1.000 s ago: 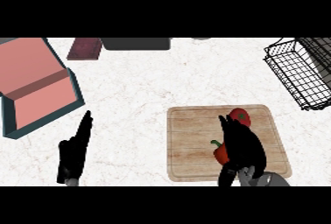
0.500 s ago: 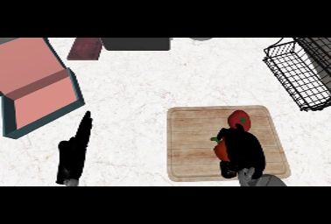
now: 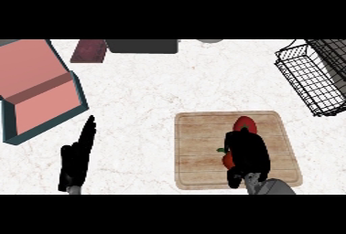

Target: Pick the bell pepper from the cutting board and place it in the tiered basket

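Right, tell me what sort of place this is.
Most likely a kitchen counter: a pale marbled worktop carries a wooden cutting board with a red bell pepper on it, and a black wire tiered basket stands at the far right.

No readable text or labels.

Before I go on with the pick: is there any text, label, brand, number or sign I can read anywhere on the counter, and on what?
None: no readable text, label, number or sign shows in the head view.
Cutting board: plain wood grain.
Bell pepper: no sticker visible; the right hand covers much of it.
Tiered basket: bare wire.
Pink tray with teal rim: no markings.
Dark items at the far edge: no markings visible.
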You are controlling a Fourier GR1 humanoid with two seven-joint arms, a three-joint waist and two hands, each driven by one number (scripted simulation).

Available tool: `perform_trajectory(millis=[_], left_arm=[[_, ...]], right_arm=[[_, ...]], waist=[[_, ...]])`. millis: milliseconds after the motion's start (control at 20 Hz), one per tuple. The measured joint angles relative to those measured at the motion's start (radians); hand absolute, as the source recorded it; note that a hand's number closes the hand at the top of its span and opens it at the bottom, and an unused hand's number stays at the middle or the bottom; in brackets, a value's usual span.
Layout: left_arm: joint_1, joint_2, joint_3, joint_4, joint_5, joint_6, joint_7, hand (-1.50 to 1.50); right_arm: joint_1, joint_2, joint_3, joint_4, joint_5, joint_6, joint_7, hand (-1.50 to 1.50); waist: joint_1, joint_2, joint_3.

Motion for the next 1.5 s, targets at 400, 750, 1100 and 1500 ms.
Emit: perform_trajectory(millis=[400, 750, 1100, 1500], left_arm=[[0.030, -0.005, 0.020, -0.016, 0.000, 0.017, -0.008, 0.00], [0.039, -0.008, 0.013, -0.028, -0.008, 0.013, -0.012, 0.00], [0.032, -0.008, 0.018, -0.018, -0.009, 0.005, -0.010, 0.00], [0.017, -0.014, 0.014, -0.015, -0.021, -0.007, -0.006, 0.00]], right_arm=[[0.036, -0.066, -0.359, 0.032, -0.041, -0.146, 0.125, 1.50], [0.018, -0.092, -0.652, -0.059, -0.089, -0.254, 0.227, 1.50], [-0.040, -0.157, -0.783, -0.365, -0.044, -0.244, 0.278, 1.50], [-0.209, -0.305, -0.841, -0.500, -0.024, -0.068, 0.312, 1.50]], waist=[[-0.038, 0.004, 0.005], [-0.032, 0.006, 0.007], [-0.029, 0.003, 0.006], [-0.006, 0.008, 0.005]])
